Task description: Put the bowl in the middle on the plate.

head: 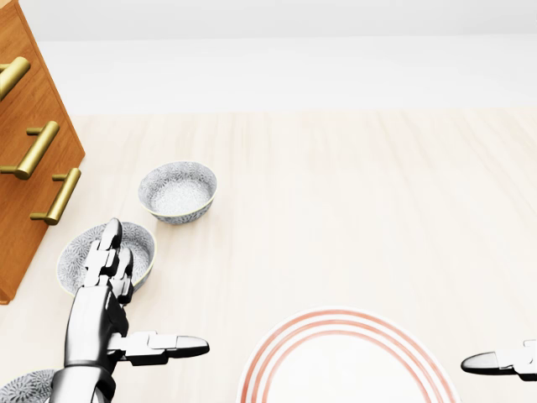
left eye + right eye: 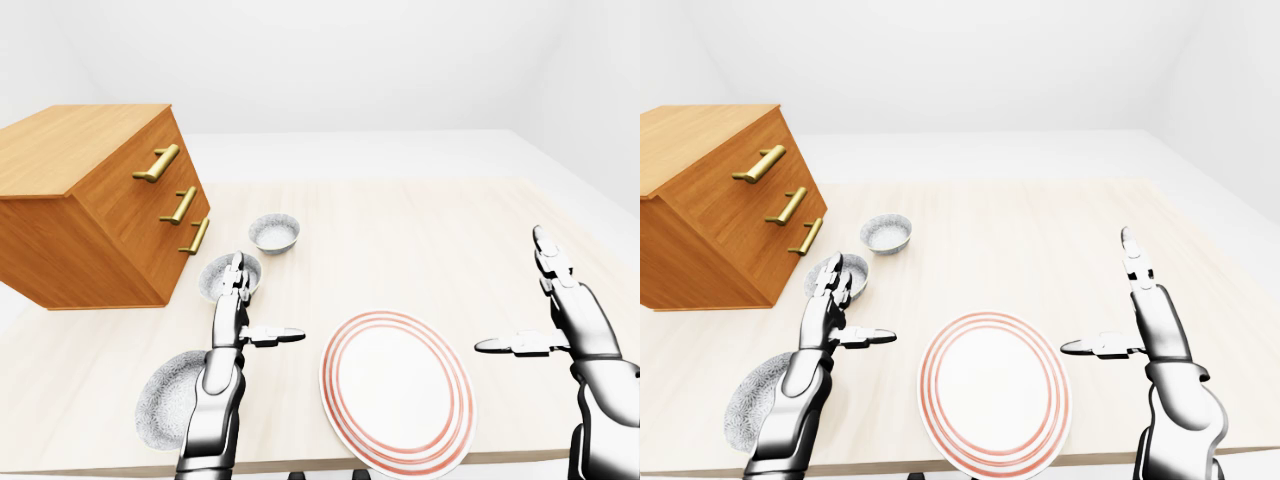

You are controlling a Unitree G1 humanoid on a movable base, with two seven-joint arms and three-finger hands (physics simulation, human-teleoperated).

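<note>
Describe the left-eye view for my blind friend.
Two open robot hands hang over a pale table: the left hand by the middle bowl of three, the right hand beside a red-ringed plate. A wooden drawer chest stands left.
</note>
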